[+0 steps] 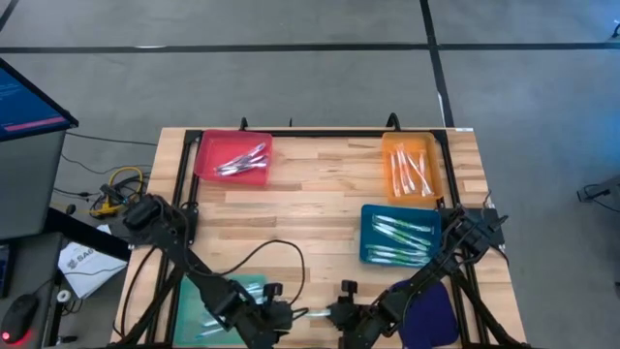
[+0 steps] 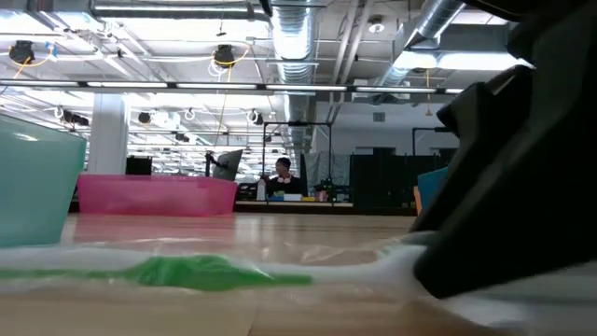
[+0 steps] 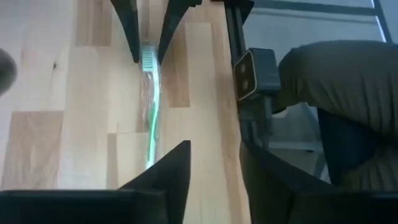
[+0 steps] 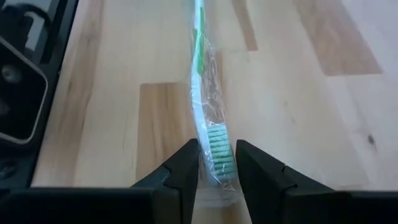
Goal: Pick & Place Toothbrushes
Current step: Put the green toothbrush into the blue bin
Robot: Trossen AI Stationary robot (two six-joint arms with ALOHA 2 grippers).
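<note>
One toothbrush [image 4: 200, 74], white and green in a clear wrapper, lies along the table's near edge [image 1: 312, 312] between my two grippers. My right gripper [image 4: 217, 149] is part open around its bristle end. My left gripper [image 3: 216, 146] stands open well above the handle end, which runs beside and behind one finger [image 3: 174, 165], not through the gap. The low view shows the green handle [image 2: 187, 273] flat on the wood. My right gripper has the toothbrush's bristle head [image 4: 217, 155], wrapper and all, between its two open fingers. The fingers slant down from the table's right side and lie along the brush, at its very end. The handle [image 3: 151, 106] rests on the table.
A red tray [image 1: 234, 157] holds toothbrushes at the far left, an orange tray [image 1: 412, 167] at the far right, a blue tray [image 1: 399, 236] nearer. A teal tray [image 1: 208, 305] lies under my left arm, a purple one [image 1: 431, 315] under my right. The middle is bare wood.
</note>
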